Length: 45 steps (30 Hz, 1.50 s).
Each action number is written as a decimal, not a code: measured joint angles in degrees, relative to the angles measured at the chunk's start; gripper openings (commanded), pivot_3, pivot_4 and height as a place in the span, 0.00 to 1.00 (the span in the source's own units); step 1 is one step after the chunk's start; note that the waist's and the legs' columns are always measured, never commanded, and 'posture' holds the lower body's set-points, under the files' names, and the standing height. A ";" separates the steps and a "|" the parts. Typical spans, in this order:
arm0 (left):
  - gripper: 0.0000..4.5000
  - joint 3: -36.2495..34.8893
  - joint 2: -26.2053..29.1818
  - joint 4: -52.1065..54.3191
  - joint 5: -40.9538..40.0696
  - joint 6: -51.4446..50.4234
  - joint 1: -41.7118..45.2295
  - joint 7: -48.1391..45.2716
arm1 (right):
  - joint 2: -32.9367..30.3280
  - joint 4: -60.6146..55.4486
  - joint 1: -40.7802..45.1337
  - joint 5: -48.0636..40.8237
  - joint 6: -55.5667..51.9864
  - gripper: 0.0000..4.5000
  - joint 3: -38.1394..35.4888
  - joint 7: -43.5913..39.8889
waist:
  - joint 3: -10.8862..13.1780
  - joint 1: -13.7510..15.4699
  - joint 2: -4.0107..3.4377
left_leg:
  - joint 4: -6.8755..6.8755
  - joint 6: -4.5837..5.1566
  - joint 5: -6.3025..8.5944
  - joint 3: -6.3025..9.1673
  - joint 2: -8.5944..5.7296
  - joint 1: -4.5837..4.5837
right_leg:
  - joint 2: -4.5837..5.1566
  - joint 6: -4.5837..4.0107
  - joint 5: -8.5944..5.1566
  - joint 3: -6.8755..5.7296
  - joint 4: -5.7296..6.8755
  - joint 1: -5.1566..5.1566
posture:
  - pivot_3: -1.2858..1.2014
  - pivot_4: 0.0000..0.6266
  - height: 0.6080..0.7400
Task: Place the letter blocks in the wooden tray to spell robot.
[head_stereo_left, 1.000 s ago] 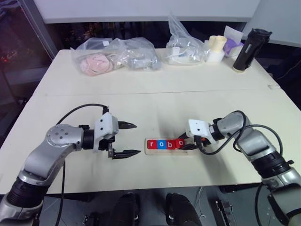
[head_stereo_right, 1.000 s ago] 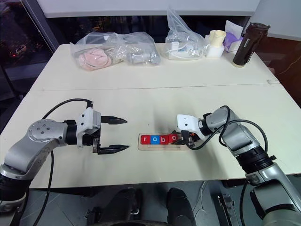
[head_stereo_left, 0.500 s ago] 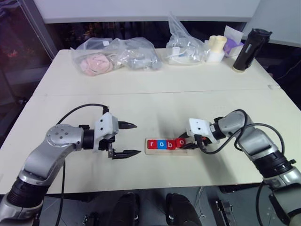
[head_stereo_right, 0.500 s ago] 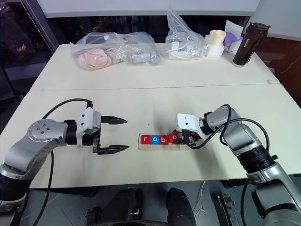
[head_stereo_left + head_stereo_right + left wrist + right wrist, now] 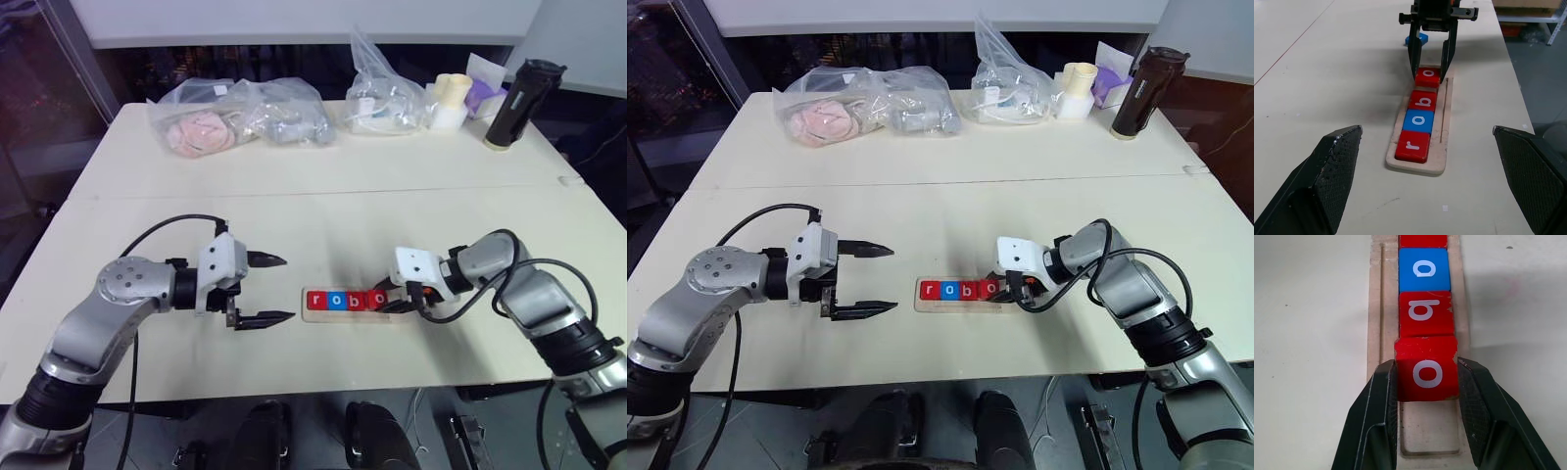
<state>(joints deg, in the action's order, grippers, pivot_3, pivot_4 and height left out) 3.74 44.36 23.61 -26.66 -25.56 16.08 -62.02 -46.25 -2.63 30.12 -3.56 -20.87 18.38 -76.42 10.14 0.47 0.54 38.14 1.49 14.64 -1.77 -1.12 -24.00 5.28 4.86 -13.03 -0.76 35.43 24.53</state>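
Gripping the red "o" block [image 5: 1426, 368] between its two black fingers [image 5: 1375, 416], the right pincer [image 5: 392, 300] is seen at the tray's [image 5: 1442, 142] right end, the block held over the fourth slot and touching the red "b" block [image 5: 1425, 312] beside it. Whether it is fully seated cannot be told. Three blocks are already lined up in the tray: a red "r" [image 5: 1412, 145] at the left end, a blue "o" [image 5: 1419, 120] next, then the "b". The fifth slot, at the right end beneath the fingers, is shown bare wood [image 5: 1429, 428].

A blue block [image 5: 1416, 39] is seen lying on the surface [image 5: 323, 211] just beyond the right pincer in the left wrist view; its letter cannot be read.

The left pincer [image 5: 263, 290] is held spread wide, its fingers apart, at 9 o'clock from the tray and clear of it, nothing between them. Its tips are pointed toward the tray.

The tray is placed on the near half of the pale surface, about midway between the two arms, its long side running left to right.

At 12 o'clock, along the far edge, clear plastic bags [image 5: 240, 116] with soft contents are piled, another bag [image 5: 384, 98] beside them. At 1 o'clock a cream cup [image 5: 451, 101] and a black bottle [image 5: 521, 98] are stood, well apart from the tray.
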 measured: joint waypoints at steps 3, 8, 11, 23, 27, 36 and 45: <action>1.00 0.00 -0.01 0.00 0.00 0.00 0.00 0.02 | 0.00 0.00 0.00 0.01 0.00 0.25 0.00 0.05 | 0.00 0.00 0.00 | 0.00 0.00 0.00 0.00 0.00 0.00 | 0.00 0.00 0.00 0.00 0.00 0.00 | 0.52 0.24 1.00; 1.00 0.00 0.00 0.00 0.00 0.00 0.00 0.09 | 0.00 0.09 0.00 0.09 0.22 0.49 0.00 0.12 | 0.00 0.00 0.00 | 0.00 0.00 0.00 0.00 0.00 0.00 | 0.00 0.00 0.00 0.00 0.00 0.00 | 0.52 0.24 1.00; 1.00 0.00 0.00 0.01 0.00 -0.01 0.00 0.16 | 0.01 0.08 0.00 0.07 0.17 0.81 0.00 0.13 | 0.00 0.01 0.00 | 0.00 0.00 0.00 0.00 0.00 0.00 | 0.00 0.00 0.00 0.00 0.00 0.00 | 0.52 0.24 1.00; 1.00 0.00 -0.04 0.02 -0.02 -0.02 -0.02 0.24 | -0.20 -0.12 0.12 -0.21 -0.26 0.99 -1.16 0.70 | 0.00 0.01 0.00 | 0.00 0.00 0.00 0.00 0.00 -0.01 | 0.01 0.00 0.00 0.00 -0.01 0.00 | 0.52 0.24 1.00; 1.00 0.01 -0.11 0.01 -0.02 -0.02 -0.02 0.24 | -1.93 -0.15 -0.09 -0.05 0.09 0.99 -2.10 1.09 | 0.00 0.10 0.00 | -0.01 0.00 0.00 0.00 0.00 -0.01 | 0.02 0.00 0.00 0.00 -0.02 0.00 | 0.52 0.24 1.00; 1.00 0.07 -0.43 0.01 -0.02 -0.02 -0.01 0.18 | -0.91 2.83 -1.04 0.63 2.54 0.99 -2.09 4.06 | 0.00 0.00 0.00 | -0.01 0.00 0.00 0.00 0.00 -0.01 | 0.02 -0.01 0.00 0.00 -0.01 0.02 | 0.52 0.24 1.00; 1.00 0.06 -0.43 0.02 -0.01 -0.06 -0.02 0.21 | -0.10 3.47 -0.19 1.07 3.47 0.99 -2.06 4.31 | 0.00 0.11 0.00 | -0.02 0.00 0.00 0.00 0.00 -0.02 | 0.02 -0.01 0.00 0.00 -0.02 0.02 | 0.52 0.24 1.00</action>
<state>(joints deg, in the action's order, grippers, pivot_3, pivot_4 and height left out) 3.81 43.93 23.62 -26.67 -25.62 16.07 -61.81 -46.35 0.84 29.92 -2.49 -17.40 16.32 -72.11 10.14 0.59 0.53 38.12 1.49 14.64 -1.77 -1.12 -24.02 5.30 4.85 -13.03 -0.76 35.42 24.55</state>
